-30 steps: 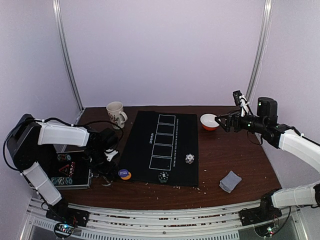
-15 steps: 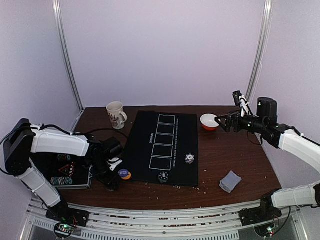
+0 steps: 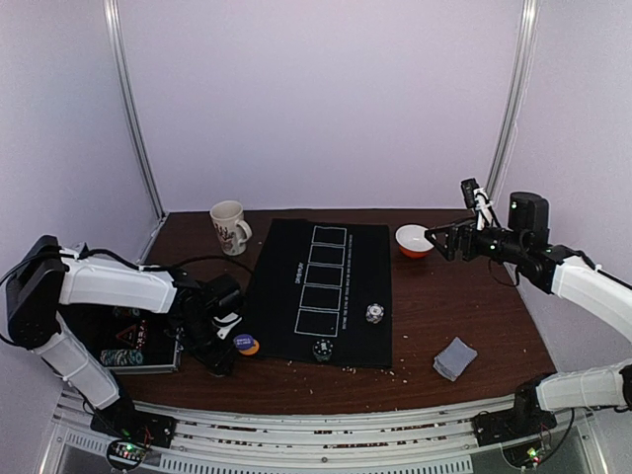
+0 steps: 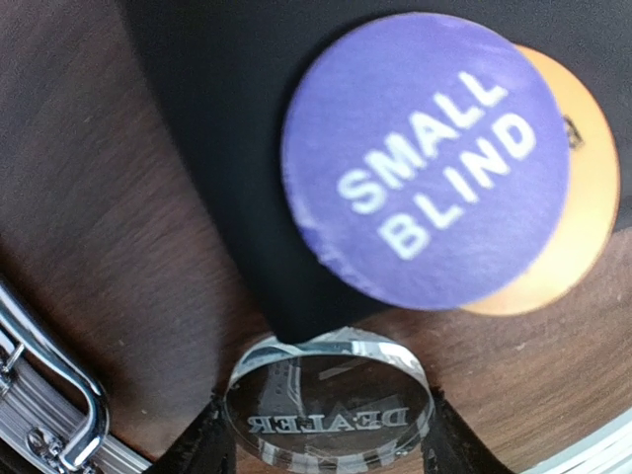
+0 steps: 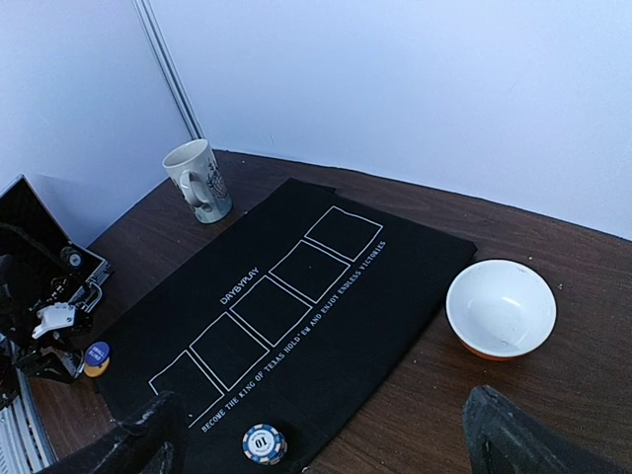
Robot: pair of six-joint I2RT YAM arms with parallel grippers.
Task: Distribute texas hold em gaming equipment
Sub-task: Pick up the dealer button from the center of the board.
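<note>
Dealer button [image 4: 328, 413], reading "DEALER", sits between left pincer [image 4: 326, 446] fingers, grip unclear; SMALL BLIND disc [image 4: 425, 163] beside; right pincer [image 5: 326, 444] apart.

Mat [image 3: 321, 291] lies centred on the desk [image 3: 464, 296]. Mug [image 3: 229, 227] stands left of its left far corner; bowl [image 3: 414, 240] beside its right far corner. Two chips [image 3: 374, 313] [image 3: 322, 349] rest on the mat's near part. Card stack [image 3: 454, 357] lies right of the mat. Small-blind disc [image 4: 425, 163] overlaps a second disc [image 4: 583, 232] at the near left corner, dealer button [image 4: 329, 413] just beside. Case [image 3: 128, 341] lies far left.

Black mat [image 3: 318, 288] in all three views
</note>
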